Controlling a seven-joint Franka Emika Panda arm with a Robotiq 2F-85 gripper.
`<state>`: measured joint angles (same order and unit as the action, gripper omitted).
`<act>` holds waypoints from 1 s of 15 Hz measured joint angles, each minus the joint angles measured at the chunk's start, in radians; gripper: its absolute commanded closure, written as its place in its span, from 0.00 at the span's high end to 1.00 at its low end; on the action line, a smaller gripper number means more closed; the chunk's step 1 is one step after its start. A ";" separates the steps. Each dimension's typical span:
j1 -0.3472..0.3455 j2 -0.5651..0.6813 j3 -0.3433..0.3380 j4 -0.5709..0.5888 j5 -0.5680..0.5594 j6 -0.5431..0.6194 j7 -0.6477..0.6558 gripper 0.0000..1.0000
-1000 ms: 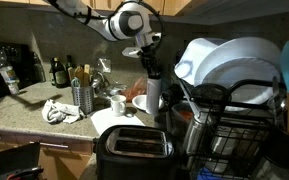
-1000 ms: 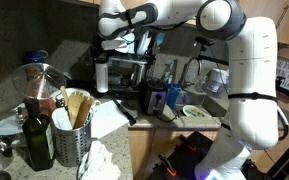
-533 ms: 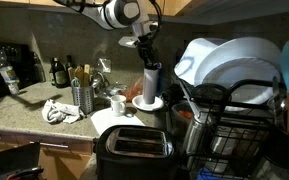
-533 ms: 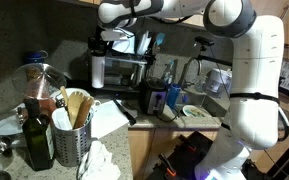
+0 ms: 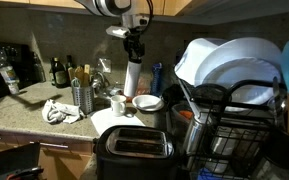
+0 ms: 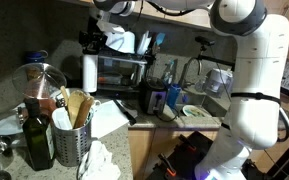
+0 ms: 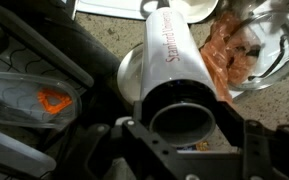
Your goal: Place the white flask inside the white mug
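Gripper (image 5: 133,56) is pinching flask (image 5: 132,80) at its top end; the flask is hanging upright in the air, just beside and above mug (image 5: 116,102). Grasp looks done; aligning over the mug and lowering in are pending.

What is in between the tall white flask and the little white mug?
Only air. In an exterior view the tool holds the tall white flask just beside and above the small white mug; the gap is bare.

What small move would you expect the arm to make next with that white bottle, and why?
Probably shift the white flask sideways until it hangs over the white mug. The gripper holds it upright in the air, and in an exterior view it seems offset from the mug, not yet directly above it.
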<state>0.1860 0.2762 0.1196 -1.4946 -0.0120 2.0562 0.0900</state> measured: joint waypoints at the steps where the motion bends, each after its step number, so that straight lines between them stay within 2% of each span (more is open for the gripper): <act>1: 0.001 -0.008 0.006 0.005 0.001 -0.031 -0.015 0.49; 6: -0.013 -0.068 0.014 0.005 0.043 -0.139 -0.142 0.49; 15: -0.095 -0.198 0.003 -0.115 0.174 -0.173 -0.374 0.49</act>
<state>0.0913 0.0780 0.1224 -1.6095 0.1622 1.8829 -0.2840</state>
